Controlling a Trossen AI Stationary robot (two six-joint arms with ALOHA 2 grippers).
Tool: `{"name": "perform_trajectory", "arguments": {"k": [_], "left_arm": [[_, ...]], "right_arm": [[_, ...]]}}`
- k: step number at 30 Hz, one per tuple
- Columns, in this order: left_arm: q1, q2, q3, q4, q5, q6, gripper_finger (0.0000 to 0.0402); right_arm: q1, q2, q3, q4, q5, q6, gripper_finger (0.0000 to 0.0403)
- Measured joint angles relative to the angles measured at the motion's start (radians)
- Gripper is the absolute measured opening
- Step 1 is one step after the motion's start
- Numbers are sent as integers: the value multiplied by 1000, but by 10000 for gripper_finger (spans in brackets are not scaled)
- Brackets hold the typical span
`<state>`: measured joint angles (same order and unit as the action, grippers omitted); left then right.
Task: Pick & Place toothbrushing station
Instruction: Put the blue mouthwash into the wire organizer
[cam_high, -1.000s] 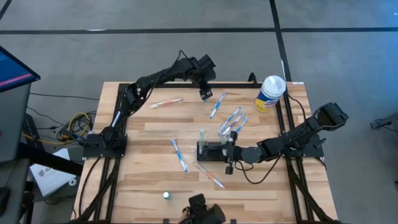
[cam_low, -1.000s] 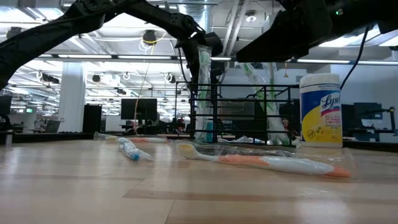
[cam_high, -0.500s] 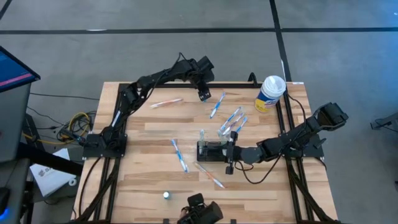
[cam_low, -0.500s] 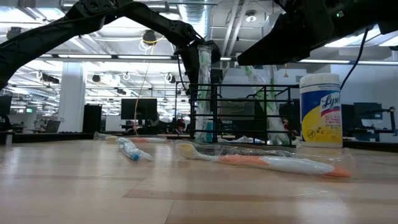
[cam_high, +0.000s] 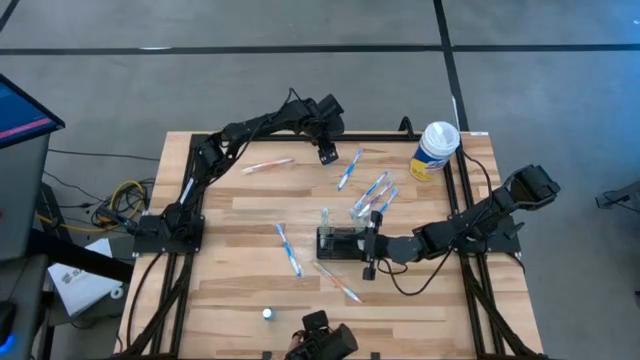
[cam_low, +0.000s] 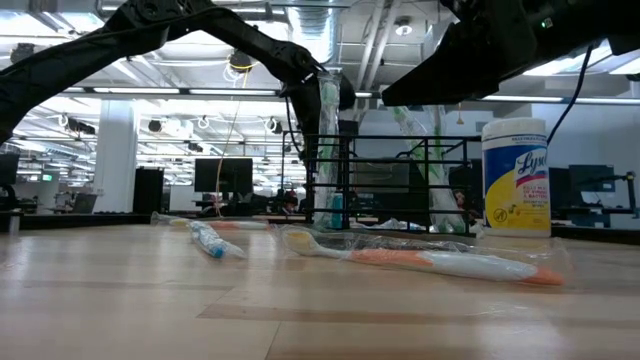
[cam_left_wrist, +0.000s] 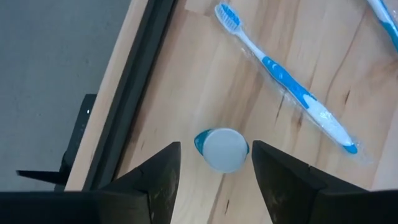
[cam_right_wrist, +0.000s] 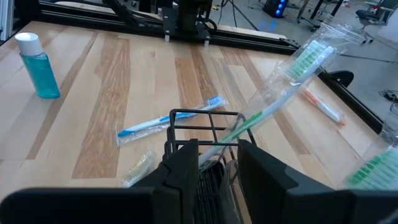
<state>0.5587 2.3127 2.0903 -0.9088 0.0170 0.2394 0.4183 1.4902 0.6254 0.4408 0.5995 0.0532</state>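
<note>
Caught at the pick: bottle lined up near the far rail, holder standing mid-table.
Hovered the left gripper (cam_high: 327, 152) wide-jawed straight above a small blue bottle (cam_left_wrist: 222, 149), white cap between the fingers, apparently untouched. Hovered the right gripper (cam_high: 368, 248), jaws narrow, above the right end of the toothbrushing station (cam_high: 336, 243), standing mid-table with a wrapped toothbrush (cam_right_wrist: 280, 99) leaning in it. Judged the step as fetching the bottle for the station. Called next for a straight descent, a squeeze below the cap, then a lift clear of the nearby blue toothbrush (cam_left_wrist: 286, 81).
</note>
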Motion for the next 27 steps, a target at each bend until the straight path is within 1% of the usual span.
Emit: {"name": "perform_trajectory", "arguments": {"k": [11,21,27], "left_arm": [[0,0,0,22,1,-3,191],[0,0,-95,80,7,-3,191],[0,0,-105,133,7,-4,191]], "right_arm": [[0,0,0,0,0,0,103],[0,0,0,-1,0,0,103],[0,0,0,-3,0,0,103]]}}
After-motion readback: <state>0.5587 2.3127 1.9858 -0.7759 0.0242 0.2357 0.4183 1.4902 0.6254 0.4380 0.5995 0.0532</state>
